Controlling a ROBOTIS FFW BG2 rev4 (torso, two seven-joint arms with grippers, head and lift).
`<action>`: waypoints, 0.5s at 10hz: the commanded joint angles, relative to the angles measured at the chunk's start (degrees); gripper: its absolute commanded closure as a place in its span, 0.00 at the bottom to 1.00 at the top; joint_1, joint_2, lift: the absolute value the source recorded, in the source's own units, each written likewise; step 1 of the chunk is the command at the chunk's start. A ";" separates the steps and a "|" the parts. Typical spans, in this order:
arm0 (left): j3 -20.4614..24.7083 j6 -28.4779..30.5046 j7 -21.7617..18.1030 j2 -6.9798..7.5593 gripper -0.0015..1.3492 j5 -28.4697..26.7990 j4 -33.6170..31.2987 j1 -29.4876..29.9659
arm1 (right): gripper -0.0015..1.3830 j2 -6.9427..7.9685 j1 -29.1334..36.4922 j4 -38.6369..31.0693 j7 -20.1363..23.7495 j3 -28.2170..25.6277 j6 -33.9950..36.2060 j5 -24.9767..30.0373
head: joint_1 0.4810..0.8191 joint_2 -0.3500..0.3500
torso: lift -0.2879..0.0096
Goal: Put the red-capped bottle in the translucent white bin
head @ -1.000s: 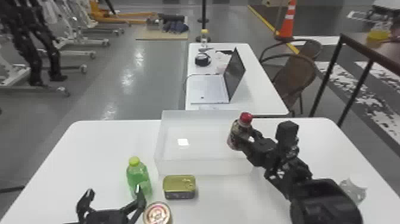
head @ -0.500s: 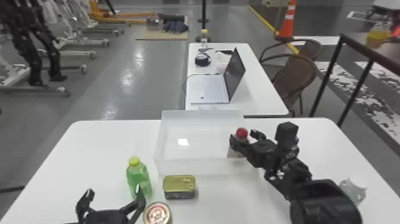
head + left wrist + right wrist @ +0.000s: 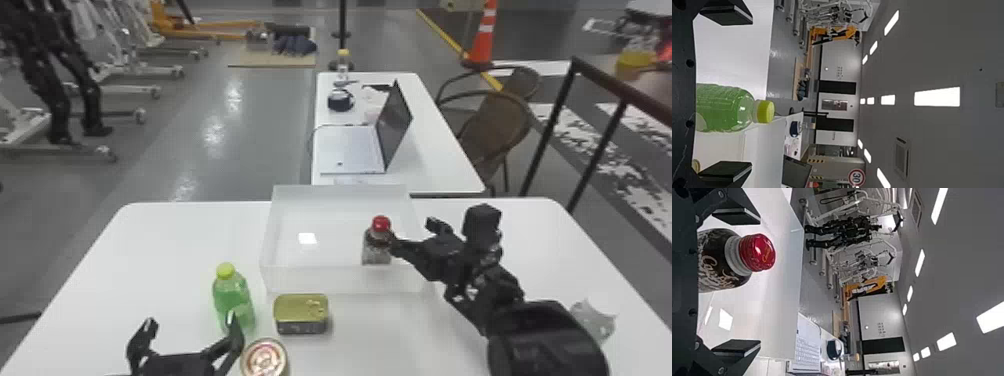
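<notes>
The red-capped bottle [image 3: 377, 247] stands upright inside the translucent white bin [image 3: 340, 280], near its right side, its base partly hidden by the front wall. My right gripper [image 3: 414, 232] is over the bin's right wall, its two fingers apart, one beside the bottle's upper part. In the right wrist view the same bottle [image 3: 719, 262] shows between the spread fingers of my right gripper [image 3: 736, 282], closer to one of them. At the table's front left, my left gripper [image 3: 191, 325] is parked with its fingers spread; the left wrist view shows my left gripper [image 3: 727, 92] open too.
A green bottle [image 3: 232, 302] stands just beyond the left gripper. Between it and the bin's front lie a gold-lidded rectangular tin [image 3: 301, 314] and a round can [image 3: 264, 357]. A crumpled clear item [image 3: 592, 320] is right of the right arm. A laptop [image 3: 350, 150] sits on the table behind.
My right gripper's fingers have opened and let go of the red-capped bottle. The bottle has moved lower and to the left, into the bin. The left arm has kept still.
</notes>
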 commanded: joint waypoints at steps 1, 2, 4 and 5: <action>0.07 -0.08 0.08 0.00 0.01 0.00 0.00 0.08 | 0.13 -0.26 1.00 -2.01 0.02 -0.26 -0.18 1.04 | 0.20 0.50 | 0.63; 0.07 -0.26 0.35 0.00 0.01 -0.18 -0.27 0.16 | 0.13 -0.52 3.37 -6.49 0.02 -2.46 -0.18 3.41 | 0.20 0.50 | 0.63; 0.15 -0.61 0.79 -0.23 0.01 -0.09 -1.23 0.60 | 0.13 -1.22 11.28 -20.20 -1.65 -7.20 5.27 4.55 | 0.20 0.50 | 0.63; 0.59 -0.08 0.96 -0.23 0.01 -0.26 -2.46 1.13 | 0.13 -1.66 15.94 -26.88 -2.79 -9.23 7.90 5.78 | 0.20 0.50 | 0.63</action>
